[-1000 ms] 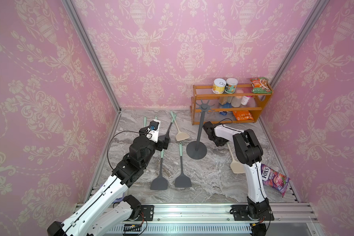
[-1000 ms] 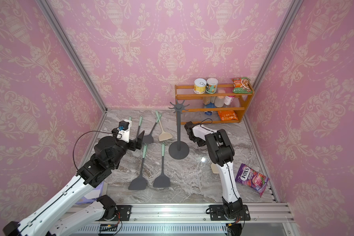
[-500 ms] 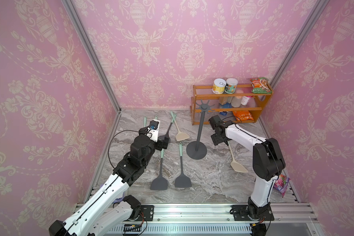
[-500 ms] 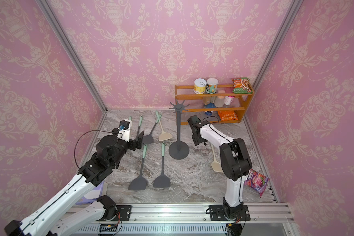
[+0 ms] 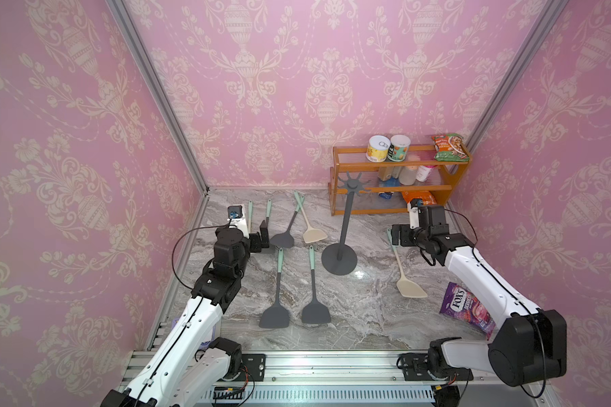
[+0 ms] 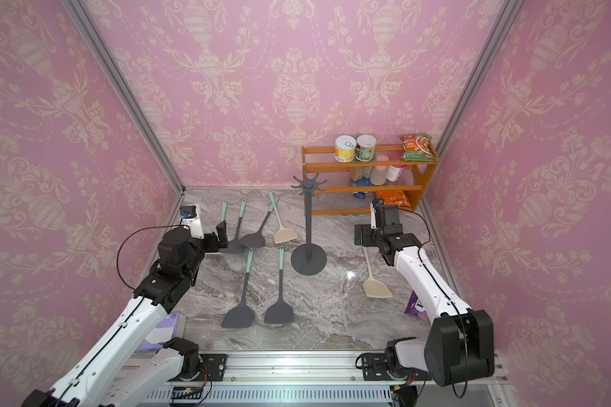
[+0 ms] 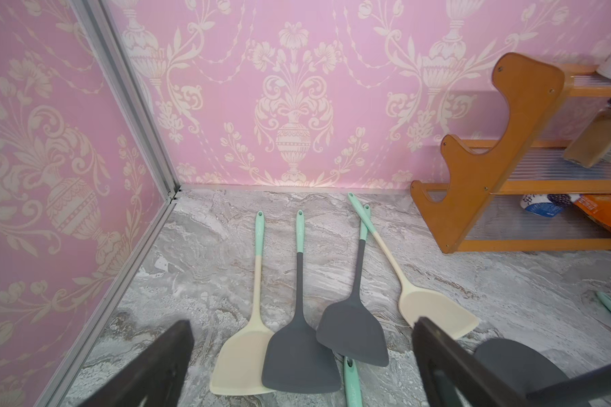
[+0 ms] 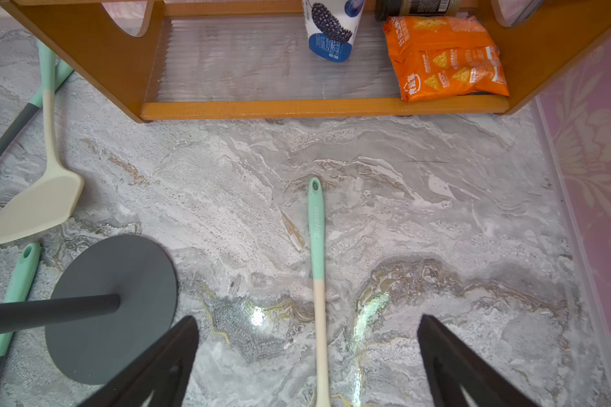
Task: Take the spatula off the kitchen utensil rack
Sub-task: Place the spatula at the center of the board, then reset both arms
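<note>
A second ago the right gripper (image 5: 396, 235) was clenched close by the kitchen utensil rack (image 5: 345, 218). It has now sprung wide and drawn back toward the orange shelf (image 5: 388, 211), and the cream spatula (image 5: 403, 267) lies flat on the marble table (image 5: 367, 317), well clear of the rack. The hooks look bare, though the crown is small against the shelf, so the task seems done. The spatula's mint handle runs beneath and between the released jaws, apparently untouched, with its blade toward the robot's base, while the left gripper (image 5: 263, 236), also spread and empty, hovers over the other spatulas (image 7: 298, 345) beyond the rack.
</note>
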You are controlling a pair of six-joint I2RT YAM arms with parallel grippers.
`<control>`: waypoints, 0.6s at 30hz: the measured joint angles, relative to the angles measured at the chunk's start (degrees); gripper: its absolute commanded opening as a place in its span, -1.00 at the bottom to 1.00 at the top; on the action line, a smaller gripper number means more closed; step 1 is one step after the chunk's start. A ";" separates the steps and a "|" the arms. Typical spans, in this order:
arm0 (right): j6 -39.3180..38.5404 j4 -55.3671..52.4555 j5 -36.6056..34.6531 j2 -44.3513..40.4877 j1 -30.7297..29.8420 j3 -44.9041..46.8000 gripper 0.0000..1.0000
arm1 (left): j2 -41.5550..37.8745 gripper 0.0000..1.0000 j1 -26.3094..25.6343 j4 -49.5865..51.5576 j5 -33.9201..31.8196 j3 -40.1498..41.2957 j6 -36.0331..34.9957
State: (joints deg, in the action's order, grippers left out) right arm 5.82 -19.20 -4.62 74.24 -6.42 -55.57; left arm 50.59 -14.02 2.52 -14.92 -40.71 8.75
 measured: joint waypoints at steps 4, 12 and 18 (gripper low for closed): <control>0.13 6.93 1.29 -0.31 2.51 5.70 0.99 | -1.25 0.99 2.91 -1.29 -0.31 6.54 1.25; -0.48 27.26 0.72 2.03 5.49 20.87 1.00 | 0.09 0.99 3.76 -20.13 -8.72 23.56 -2.25; -1.75 46.31 -1.36 3.78 5.55 32.26 1.00 | 18.25 0.99 7.17 -35.45 -11.39 26.71 -7.72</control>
State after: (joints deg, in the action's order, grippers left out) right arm 4.08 27.11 -5.98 78.02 -0.86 -23.31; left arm 68.84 -6.85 -32.93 -26.30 -14.00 1.04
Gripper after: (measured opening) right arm 0.995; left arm 0.994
